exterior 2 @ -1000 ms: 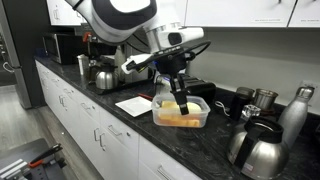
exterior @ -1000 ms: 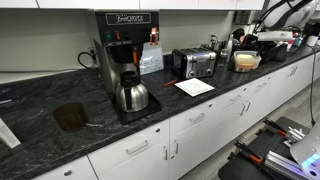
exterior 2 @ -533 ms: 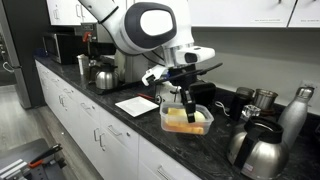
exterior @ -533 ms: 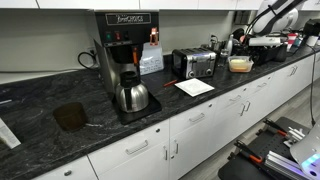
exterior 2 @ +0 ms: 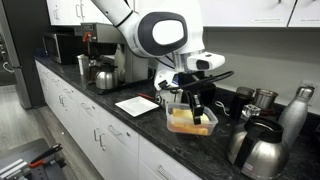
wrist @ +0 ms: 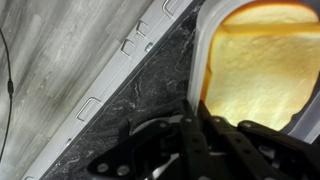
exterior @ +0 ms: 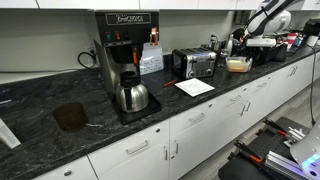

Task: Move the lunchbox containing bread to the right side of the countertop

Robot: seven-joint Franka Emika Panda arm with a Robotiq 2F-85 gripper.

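over the countertop (exterior 2: 205, 148), the lunchbox (exterior 2: 190, 122) of bread (wrist: 265, 70) is pinched at its rim by the gripper (exterior 2: 196, 106) for carrying, likely to be set down next.

Just past the lunchbox (exterior 2: 190, 122), dark mugs (exterior 2: 247, 100) and steel jugs (exterior 2: 252, 148) crowd the surface (exterior 2: 210, 148) and block the way on that side. Between the lunchbox and the white plate (exterior 2: 135, 104) the surface lies bare, as does a strip along its front edge.
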